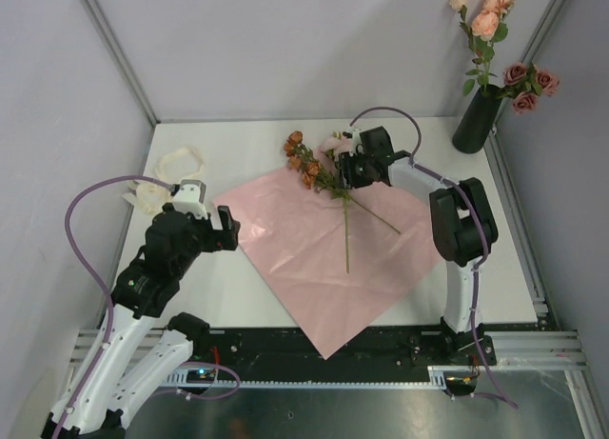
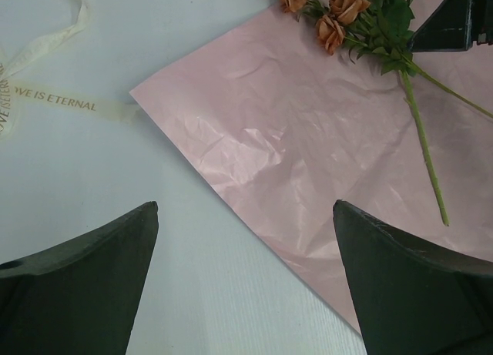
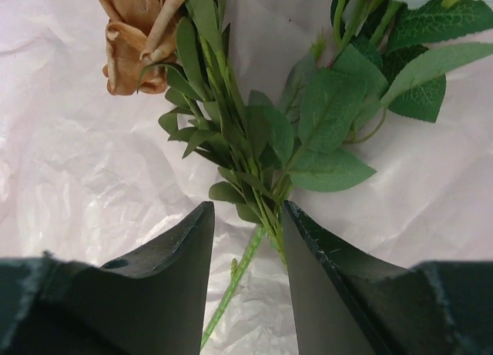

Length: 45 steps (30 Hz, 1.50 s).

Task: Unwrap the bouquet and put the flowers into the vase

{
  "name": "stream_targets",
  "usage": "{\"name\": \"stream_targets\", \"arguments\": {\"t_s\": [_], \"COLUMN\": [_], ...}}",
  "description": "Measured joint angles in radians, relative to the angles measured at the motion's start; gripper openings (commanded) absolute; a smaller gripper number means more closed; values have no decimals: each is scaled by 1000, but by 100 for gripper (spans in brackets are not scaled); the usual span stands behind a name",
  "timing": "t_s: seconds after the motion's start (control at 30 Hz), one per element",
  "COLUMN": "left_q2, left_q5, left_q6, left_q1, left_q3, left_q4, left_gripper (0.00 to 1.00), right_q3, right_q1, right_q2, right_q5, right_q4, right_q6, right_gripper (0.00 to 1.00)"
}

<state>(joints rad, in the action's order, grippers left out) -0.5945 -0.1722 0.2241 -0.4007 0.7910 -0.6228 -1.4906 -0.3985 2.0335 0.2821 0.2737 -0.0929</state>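
Observation:
The bouquet lies undone: its pink paper sheet (image 1: 324,249) is spread flat on the table. On the sheet rest leafy flowers (image 1: 309,168) with rust and pale blooms, their stems (image 1: 346,229) pointing toward me. My right gripper (image 1: 354,172) is lowered over them. In the right wrist view the gripper (image 3: 248,209) stands partly open, with green stems (image 3: 246,255) between its fingers, just below the leaves (image 3: 323,116). The black vase (image 1: 477,120) stands at the back right and holds pink and peach flowers (image 1: 490,25). My left gripper (image 2: 245,216) hangs wide open and empty over the sheet's left edge.
A cream ribbon (image 1: 181,163) printed with words lies on the white table at the back left. Grey walls close in the left, back and right sides. The vase sits close to the right wall's rail.

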Motion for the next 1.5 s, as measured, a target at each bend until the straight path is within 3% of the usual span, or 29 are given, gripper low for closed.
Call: {"name": "stream_targets", "arguments": {"t_s": [0.73,0.83,0.97,1.07,1.5], "left_q2": [-3,-3,-8,-11,-13], "left_q5": [0,0,0,0,0], "left_q6": [0,0,0,0,0], "left_q1": [0,0,0,0,0], "left_q3": [0,0,0,0,-6], "left_q4": [0,0,0,0,4], "left_gripper": [100,100,100,100,100], "right_q3": [-109,-114,-120,-120,-21], "right_q1": [-22,-29,-34,-37,-37], "right_q2": [123,131,134,134,-70], "right_q5": [-5,-6,-14,-19,-2], "right_q4": [36,47,49,47,-21], "right_q6": [22,27,39,42,11], "right_gripper": [39,33,12,2,0]}}
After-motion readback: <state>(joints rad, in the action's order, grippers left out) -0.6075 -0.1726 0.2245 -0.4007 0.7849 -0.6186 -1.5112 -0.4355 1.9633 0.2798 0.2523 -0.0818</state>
